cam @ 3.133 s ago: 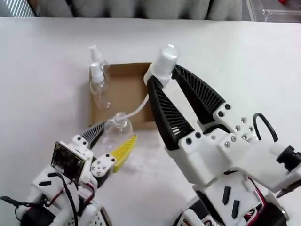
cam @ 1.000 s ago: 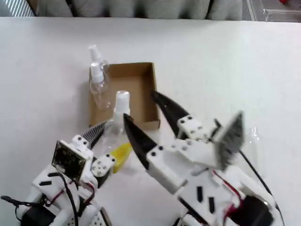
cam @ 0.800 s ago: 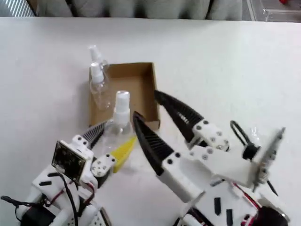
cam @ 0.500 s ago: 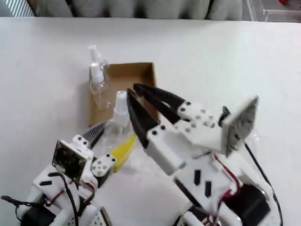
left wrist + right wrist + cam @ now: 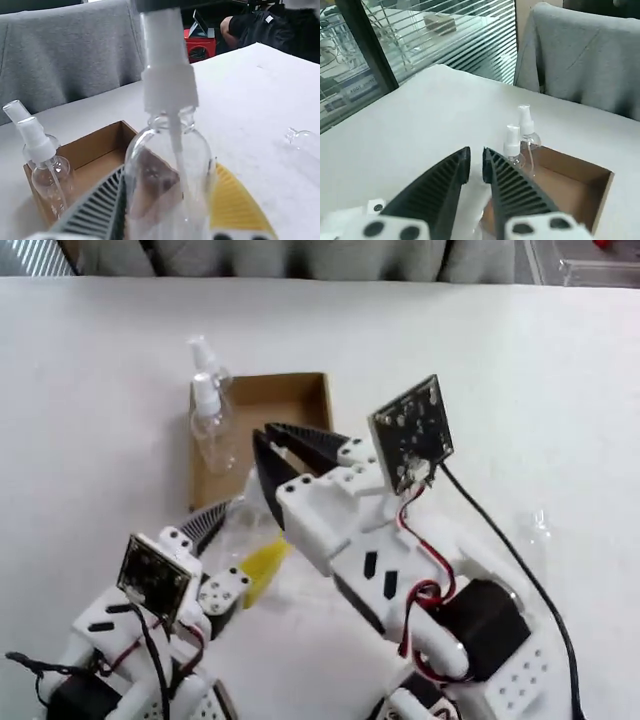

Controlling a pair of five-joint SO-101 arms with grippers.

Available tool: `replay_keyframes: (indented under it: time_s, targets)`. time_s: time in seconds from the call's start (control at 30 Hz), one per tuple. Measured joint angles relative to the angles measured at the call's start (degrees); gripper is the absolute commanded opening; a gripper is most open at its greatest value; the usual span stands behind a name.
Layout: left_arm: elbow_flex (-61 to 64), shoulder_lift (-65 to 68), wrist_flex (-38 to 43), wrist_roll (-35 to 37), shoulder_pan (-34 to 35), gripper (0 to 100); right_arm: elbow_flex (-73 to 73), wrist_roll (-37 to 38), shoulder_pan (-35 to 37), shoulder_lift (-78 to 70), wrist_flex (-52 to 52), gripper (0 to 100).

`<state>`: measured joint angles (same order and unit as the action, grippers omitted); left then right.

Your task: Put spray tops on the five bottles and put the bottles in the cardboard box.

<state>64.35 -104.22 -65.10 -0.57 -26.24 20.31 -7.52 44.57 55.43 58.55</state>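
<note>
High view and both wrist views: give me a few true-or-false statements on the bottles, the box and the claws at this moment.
1. The left claw holds a clear bottle. True.
2. That bottle has no spray top. False: a white spray top sits on its neck.
3. Five bottles stand in the cardboard box. False: two capped bottles stand at one corner of it.
4. An uncapped bottle lies on the table, apart from the box. True.
5. The right claw hangs over bare table. False: it is just above the held bottle's spray top.
</note>
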Motion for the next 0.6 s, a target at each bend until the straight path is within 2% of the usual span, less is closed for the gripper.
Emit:
replay_keyframes:
  time_s: [0.17,0.6]
  targets:
    - [0.00,-0.09,0.00,0.00,0.00,5,-0.18,0.00,0.00,0.97,1.49,1.5]
    - [0.00,-0.53,0.09,0.00,0.26,5,-0.09,0.00,0.35,7.38,-3.52,1.5]
